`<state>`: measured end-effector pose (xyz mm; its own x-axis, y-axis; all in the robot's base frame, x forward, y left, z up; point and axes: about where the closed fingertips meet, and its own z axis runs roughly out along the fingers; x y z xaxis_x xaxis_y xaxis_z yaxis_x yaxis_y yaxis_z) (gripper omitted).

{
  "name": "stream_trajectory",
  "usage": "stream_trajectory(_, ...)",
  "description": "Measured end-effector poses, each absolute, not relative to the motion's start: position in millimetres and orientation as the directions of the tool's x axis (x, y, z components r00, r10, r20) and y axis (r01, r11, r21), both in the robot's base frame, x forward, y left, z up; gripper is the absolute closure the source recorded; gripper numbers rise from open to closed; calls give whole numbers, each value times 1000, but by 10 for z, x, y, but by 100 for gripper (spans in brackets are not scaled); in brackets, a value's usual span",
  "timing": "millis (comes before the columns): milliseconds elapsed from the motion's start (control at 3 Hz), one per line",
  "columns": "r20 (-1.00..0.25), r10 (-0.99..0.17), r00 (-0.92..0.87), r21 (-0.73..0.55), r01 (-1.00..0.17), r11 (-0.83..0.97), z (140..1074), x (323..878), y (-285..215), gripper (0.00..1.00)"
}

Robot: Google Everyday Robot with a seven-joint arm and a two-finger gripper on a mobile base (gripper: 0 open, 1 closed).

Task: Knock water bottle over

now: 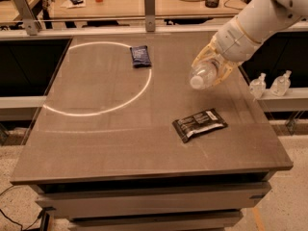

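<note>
My claw [212, 70] grips the water bottle [202, 76], tilted cap-down, at the worktop's [120, 143] two o'clock. I judge toppling partly done; the bottle does not yet lie flat.

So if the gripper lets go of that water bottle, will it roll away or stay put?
It would likely roll: the water bottle is round and held tilted, cap down, in the gripper over the right side of the table. It looks clear, perhaps empty, so it is probably light and easily pushed. Thin plastic may dent rather than break.
</note>
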<state>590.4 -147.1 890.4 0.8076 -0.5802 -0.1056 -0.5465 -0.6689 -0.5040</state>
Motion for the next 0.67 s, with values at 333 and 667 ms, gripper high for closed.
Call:
stream_trajectory(333,-70,-568,820,-444,-536,-718,8725,5810,-1490,100)
stream_trajectory(667,-23,-550,835,-396,-513,-762,8632,5799,-1511,100)
